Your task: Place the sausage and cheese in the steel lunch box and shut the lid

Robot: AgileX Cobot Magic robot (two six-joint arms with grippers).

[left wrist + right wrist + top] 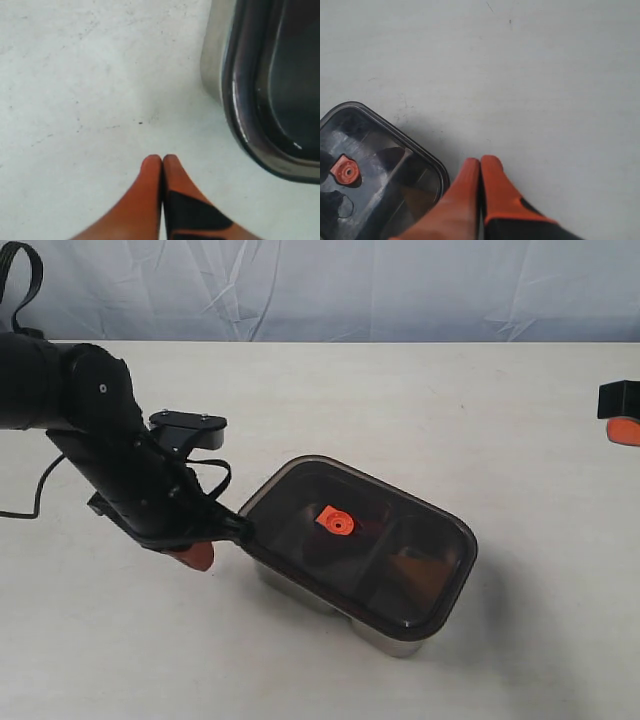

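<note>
The steel lunch box stands in the middle of the table with the dark translucent lid lying on top of it, its orange valve tab at the centre. A dim orange-brown wedge, the cheese, shows through the lid in the right compartment. I cannot make out the sausage under the dark lid. My left gripper is shut and empty, low over the table, close beside the lid's left corner; its view shows the box wall and lid. My right gripper is shut, empty, far right; its view shows the lid.
The white table stretches all round the box. A pale cloth backdrop hangs behind the table's far edge. A black cable trails from the left arm at the left edge.
</note>
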